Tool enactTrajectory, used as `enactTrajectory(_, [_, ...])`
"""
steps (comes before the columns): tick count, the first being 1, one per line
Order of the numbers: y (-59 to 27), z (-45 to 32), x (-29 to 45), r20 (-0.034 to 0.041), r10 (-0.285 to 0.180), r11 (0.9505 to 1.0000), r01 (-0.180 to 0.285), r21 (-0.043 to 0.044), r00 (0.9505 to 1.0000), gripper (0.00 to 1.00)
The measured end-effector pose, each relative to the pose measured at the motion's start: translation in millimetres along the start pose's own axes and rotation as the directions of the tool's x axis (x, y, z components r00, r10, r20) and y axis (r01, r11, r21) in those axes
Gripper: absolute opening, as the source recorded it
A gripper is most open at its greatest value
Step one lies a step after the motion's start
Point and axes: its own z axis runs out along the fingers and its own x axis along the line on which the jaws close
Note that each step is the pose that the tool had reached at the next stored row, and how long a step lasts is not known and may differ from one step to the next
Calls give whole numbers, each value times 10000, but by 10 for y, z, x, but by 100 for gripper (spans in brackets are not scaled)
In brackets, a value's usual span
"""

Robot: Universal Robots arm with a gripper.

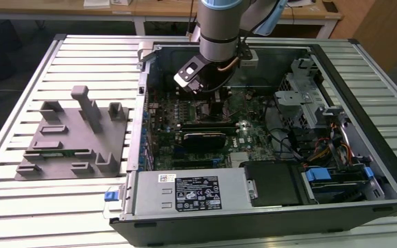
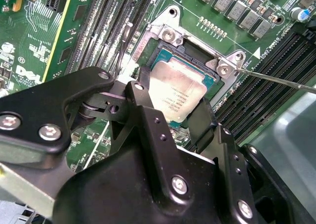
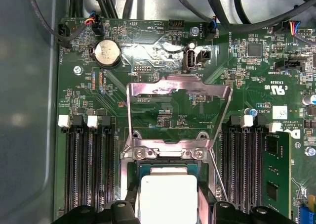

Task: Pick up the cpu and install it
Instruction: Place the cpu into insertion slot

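Note:
The cpu (image 2: 177, 91) is a small square chip with a silvery-white top, also seen in the first wrist view (image 3: 169, 198). It sits level over the open socket (image 2: 197, 53) on the green motherboard, in it or just above it; I cannot tell which. My gripper (image 2: 173, 109) is shut on the cpu, one black finger (image 2: 142, 98) on each of two opposite edges. The socket's metal load plate (image 3: 180, 93) stands swung open, and its thin lever (image 2: 276, 79) juts out to one side. In the exterior view my gripper (image 1: 209, 92) reaches down into the open computer case.
Memory slots (image 3: 91, 169) flank the socket on both sides, and cables run along the board's edge. Case walls, a drive cage (image 1: 309, 98) and a power supply (image 1: 192, 191) ring the board. A grey tray (image 1: 71, 139) lies on the slatted table at the exterior view's left.

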Motion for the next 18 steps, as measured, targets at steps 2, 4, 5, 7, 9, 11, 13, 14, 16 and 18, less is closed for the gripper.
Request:
enactTrajectory(2, [0,0,0,0,0,10000,0,0,10000,54])
enactTrajectory(4, [0,0,0,0,0,10000,0,0,10000,54])
enactTrajectory(5, [0,0,0,0,0,10000,0,0,10000,54])
enactTrajectory(7, [1,2,1,-5,0,10000,0,-5,10000,55])
enactTrajectory(9, [1,3,1,-6,0,10000,0,-4,10000,61])
enactTrajectory(11, [0,1,0,0,0,10000,0,0,10000,61])
enactTrajectory(13, [0,1,0,0,0,10000,0,0,10000,61])
enactTrajectory(14, [0,-4,-1,2,0,10000,0,2,10000,61])
enactTrajectory(16, [0,-19,-1,1,1,10000,-1,0,10000,61])
enactTrajectory(18, [1,-33,-1,0,1,10000,-1,0,10000,61])
